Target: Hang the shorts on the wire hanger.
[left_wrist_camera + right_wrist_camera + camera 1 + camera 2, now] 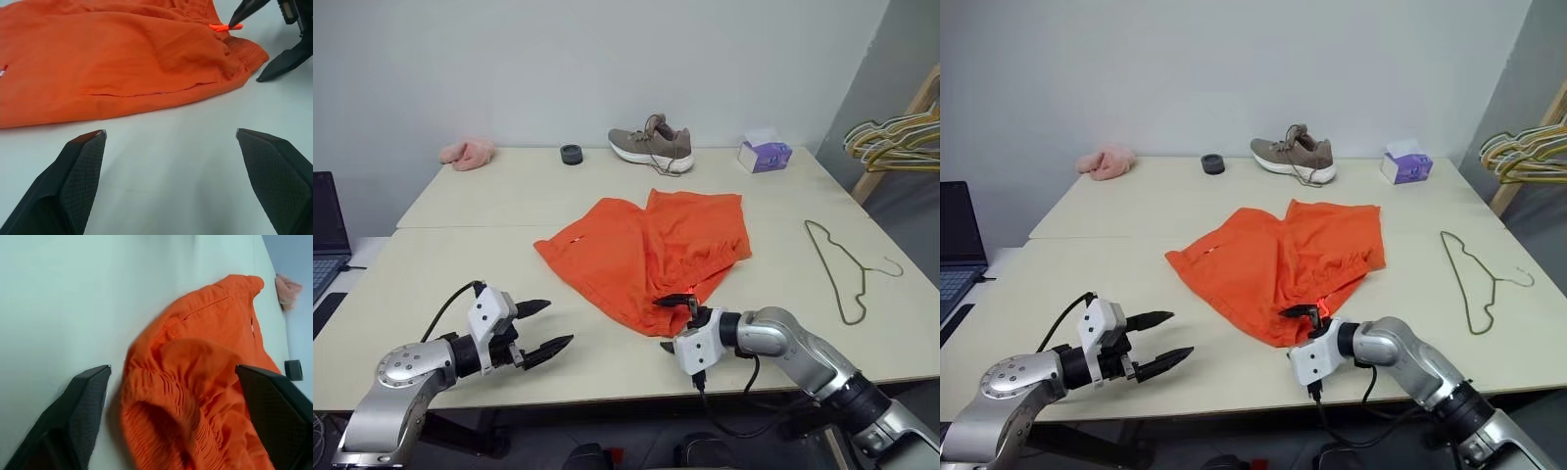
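The orange shorts [646, 250] lie spread flat in the middle of the table, their gathered waistband [171, 396] at the near right corner. My right gripper [670, 323] is open at that corner, one finger above the waistband and one below, near the orange drawstring [225, 28]. To the left of the shorts, my left gripper [546, 327] hovers open over bare table with nothing between its fingers. The wire hanger [842, 269] lies flat on the table at the right, apart from the shorts.
At the back of the table stand a brown shoe [653, 145], a purple tissue box [764, 154], a black round object [572, 154] and a pink fluffy cloth [468, 153]. Bunched yellow and green hangers [893, 137] hang at the far right. A laptop [325, 230] sits at the left.
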Controlling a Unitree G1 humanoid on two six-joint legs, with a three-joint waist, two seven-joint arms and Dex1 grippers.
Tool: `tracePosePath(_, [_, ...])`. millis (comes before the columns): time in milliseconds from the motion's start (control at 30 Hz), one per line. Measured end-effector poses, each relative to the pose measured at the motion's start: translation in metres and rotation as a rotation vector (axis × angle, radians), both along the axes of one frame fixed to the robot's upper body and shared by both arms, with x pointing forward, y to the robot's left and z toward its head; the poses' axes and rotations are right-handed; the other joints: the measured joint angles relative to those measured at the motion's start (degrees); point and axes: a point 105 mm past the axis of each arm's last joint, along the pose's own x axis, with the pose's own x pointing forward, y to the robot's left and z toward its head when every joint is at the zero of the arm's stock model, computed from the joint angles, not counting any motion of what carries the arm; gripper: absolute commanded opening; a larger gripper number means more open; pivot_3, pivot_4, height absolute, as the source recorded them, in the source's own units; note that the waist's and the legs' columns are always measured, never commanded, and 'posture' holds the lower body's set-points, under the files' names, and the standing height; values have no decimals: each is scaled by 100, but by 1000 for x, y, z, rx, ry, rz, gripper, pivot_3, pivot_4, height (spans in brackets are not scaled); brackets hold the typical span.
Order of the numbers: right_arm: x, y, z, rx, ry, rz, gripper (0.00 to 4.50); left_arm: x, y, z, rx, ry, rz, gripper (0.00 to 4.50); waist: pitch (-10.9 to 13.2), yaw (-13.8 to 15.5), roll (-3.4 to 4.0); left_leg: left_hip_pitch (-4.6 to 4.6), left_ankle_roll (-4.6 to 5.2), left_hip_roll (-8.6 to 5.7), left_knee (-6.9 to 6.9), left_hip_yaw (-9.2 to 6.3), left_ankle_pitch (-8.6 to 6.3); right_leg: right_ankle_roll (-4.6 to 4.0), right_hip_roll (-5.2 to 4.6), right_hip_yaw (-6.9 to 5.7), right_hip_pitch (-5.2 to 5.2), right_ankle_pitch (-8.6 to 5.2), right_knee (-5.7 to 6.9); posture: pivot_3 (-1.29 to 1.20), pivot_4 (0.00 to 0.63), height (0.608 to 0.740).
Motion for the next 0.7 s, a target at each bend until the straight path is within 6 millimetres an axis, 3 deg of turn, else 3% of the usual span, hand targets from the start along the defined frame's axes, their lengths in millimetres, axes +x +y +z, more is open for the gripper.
tracePosePath(300, [6,-6,-3,-34,17,-45,61,20,-3,14,37,-115,57,4500,2,24,1,13,0,-3,1,-1,0,0,-4,0,11,0,0,-85,24,740])
tracePosePath(500, [10,-9,32,70,61,-93,23,55,-2,27,229,-363,85,4500,8,18,3,18,0,-5,-2,-3,0,0,-1,-1,49,1,-4,-121,28,740])
tracePosePath(700, [17,-24,72,119,95,-146,23,64,0,2,474,-422,-90,4500,19,-32,13,18,-1,-5,-7,-2,-1,0,-4,-3,47,0,-6,-158,31,740])
